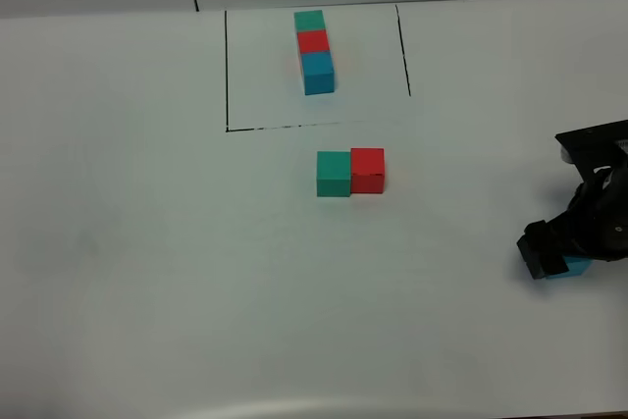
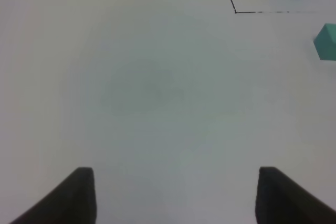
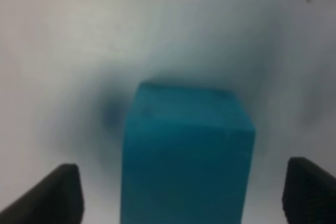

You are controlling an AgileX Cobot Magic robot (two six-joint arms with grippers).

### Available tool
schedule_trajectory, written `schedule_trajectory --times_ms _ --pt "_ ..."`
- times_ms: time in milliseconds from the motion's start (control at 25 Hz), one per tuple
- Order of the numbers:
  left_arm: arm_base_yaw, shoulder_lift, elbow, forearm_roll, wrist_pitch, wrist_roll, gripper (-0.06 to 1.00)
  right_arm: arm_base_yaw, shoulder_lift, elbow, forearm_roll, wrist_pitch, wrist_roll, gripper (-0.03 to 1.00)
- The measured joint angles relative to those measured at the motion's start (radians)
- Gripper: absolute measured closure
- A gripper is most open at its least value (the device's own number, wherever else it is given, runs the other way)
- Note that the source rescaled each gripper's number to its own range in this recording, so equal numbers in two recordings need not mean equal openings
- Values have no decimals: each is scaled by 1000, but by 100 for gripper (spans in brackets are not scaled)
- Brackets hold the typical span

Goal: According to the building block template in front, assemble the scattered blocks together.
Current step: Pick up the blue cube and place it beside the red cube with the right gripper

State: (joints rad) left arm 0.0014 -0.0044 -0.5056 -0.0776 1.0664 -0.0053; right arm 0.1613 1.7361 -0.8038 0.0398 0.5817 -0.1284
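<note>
Right end effector [image 1: 557, 258], tilted low over the table [image 1: 147, 262], straddles the blue cube [image 3: 186, 156], jaws apart.

Bright, even light, soft shadows; the blue block [image 3: 186, 156] looks blurred up close.

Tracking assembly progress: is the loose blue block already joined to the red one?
No, the blue block lies far to the right, apart from the red block, which touches only the green block.
</note>
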Motion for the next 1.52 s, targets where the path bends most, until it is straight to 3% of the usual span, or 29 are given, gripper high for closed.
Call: schedule_trajectory --times_ms 40,120,160,280,480,760,920,1080,1520 --pt "0 0 0 0 0 0 56 0 5 0 0 -8 -2 42" --pt "0 0 0 0 0 0 56 -2 5 0 -1 -21 -10 87" --pt "0 0 0 0 0 0 56 -2 5 -1 -1 -21 -20 96" --pt "0 0 0 0 0 0 56 10 5 -22 -10 5 -102 95" --pt "0 0 0 0 0 0 56 109 7 -143 -87 122 -448 95" --pt "0 0 0 0 0 0 56 240 131 -437 -111 258 -796 95" --pt "0 0 0 0 0 0 56 275 262 -591 -111 334 -887 95" --pt "0 0 0 0 0 0 56 284 359 -686 -105 350 -935 95" --pt "0 0 0 0 0 0 56 312 432 -748 -70 299 -957 95"
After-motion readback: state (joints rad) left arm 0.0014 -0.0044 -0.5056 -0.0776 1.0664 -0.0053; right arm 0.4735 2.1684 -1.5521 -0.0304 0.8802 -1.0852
